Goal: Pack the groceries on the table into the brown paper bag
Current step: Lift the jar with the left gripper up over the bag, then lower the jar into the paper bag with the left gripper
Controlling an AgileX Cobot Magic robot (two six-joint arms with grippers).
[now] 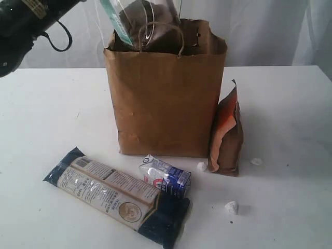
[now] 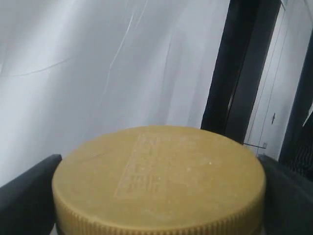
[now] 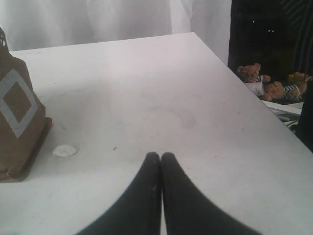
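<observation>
The brown paper bag [image 1: 166,98] stands upright in the middle of the table [image 1: 290,114]. A big clear jar [image 1: 145,21] with dark contents sticks up out of the bag's mouth. Its olive lid [image 2: 159,171] fills the left wrist view, and my left gripper [image 2: 159,196] is open around it, one dark finger [image 2: 24,196] on each side. The long dark-blue packet [image 1: 116,194] and the small white-blue carton [image 1: 166,176] lie in front of the bag. The orange-brown pouch [image 1: 227,135] leans against the bag's right side. My right gripper [image 3: 160,155] hovers shut and empty over bare table near the pouch [image 3: 19,122].
Small white crumbs [image 1: 232,207] lie near the pouch and carton, one of them also in the right wrist view [image 3: 64,150]. My left arm's dark body [image 1: 21,21] hangs at the upper left. The table's edge [image 3: 254,98] runs past my right gripper, with teddy bears [image 3: 259,83] beyond it.
</observation>
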